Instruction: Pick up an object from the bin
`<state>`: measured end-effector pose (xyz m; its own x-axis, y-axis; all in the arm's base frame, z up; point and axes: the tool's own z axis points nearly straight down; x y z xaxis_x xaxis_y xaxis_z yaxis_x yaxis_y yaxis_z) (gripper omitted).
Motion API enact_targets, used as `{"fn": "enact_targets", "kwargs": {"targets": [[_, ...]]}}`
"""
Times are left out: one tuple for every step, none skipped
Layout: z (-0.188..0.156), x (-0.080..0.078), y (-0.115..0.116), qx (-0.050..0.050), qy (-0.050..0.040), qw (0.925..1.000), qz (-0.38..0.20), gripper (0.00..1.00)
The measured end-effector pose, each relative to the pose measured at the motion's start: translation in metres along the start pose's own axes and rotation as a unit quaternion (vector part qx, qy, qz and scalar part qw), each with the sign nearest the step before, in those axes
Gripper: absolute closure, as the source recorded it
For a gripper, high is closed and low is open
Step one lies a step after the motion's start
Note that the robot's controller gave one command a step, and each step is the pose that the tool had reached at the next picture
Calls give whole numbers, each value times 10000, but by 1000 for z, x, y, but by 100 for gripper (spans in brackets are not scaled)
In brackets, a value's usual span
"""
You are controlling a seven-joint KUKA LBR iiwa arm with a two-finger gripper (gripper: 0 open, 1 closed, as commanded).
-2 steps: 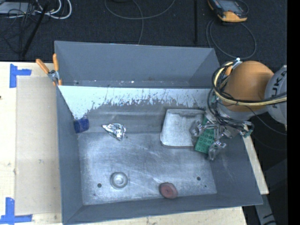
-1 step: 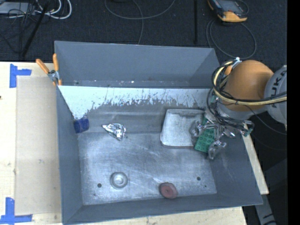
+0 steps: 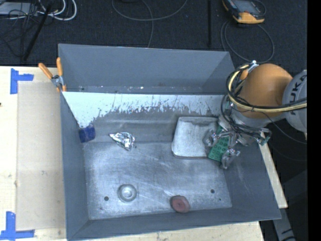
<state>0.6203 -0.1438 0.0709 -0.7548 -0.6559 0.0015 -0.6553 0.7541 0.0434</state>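
Grey metal bin (image 3: 145, 69), sloped walls, scuffed flat floor.

Arm enters over the right rim; rounded orange wrist cover (image 3: 263, 87) sits above the right wall, ringed by looped cables (image 3: 234, 87).

Gripper (image 3: 224, 153) is low in the right part of the bin, close to the foot of the right wall, with little room on that side. How far it is open: cannot tell, as the wrist hardware crowds the tip. Whether it has hold of anything: cannot tell.

A small green flat piece with pale dots (image 3: 217, 149) lies right at the gripper tip. It is at the right edge of a pale grey rounded-corner slab (image 3: 189, 137), touching or overlapping that edge. The slab lies just in front of the back wall's foot.

Other items, all well apart from the gripper:
- crumpled silver foil scrap (image 3: 123, 140), left of centre, floor open all round it
- small blue cylinder (image 3: 87, 133), against the left wall where it meets the floor
- round silver metal disc (image 3: 127, 192), front left, clear of the walls
- reddish-brown round puck (image 3: 180, 203), just beside the front wall's foot

A wide bare stretch of floor lies mid-bin, between the slab, foil, disc and puck.
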Motion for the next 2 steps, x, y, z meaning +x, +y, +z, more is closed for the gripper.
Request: {"fn": "enact_targets", "kwargs": {"targets": [[-19, -6, 7, 150, -33, 9999, -18, 100], [-23, -9, 10, 183, -26, 9998, -28, 100]]}}
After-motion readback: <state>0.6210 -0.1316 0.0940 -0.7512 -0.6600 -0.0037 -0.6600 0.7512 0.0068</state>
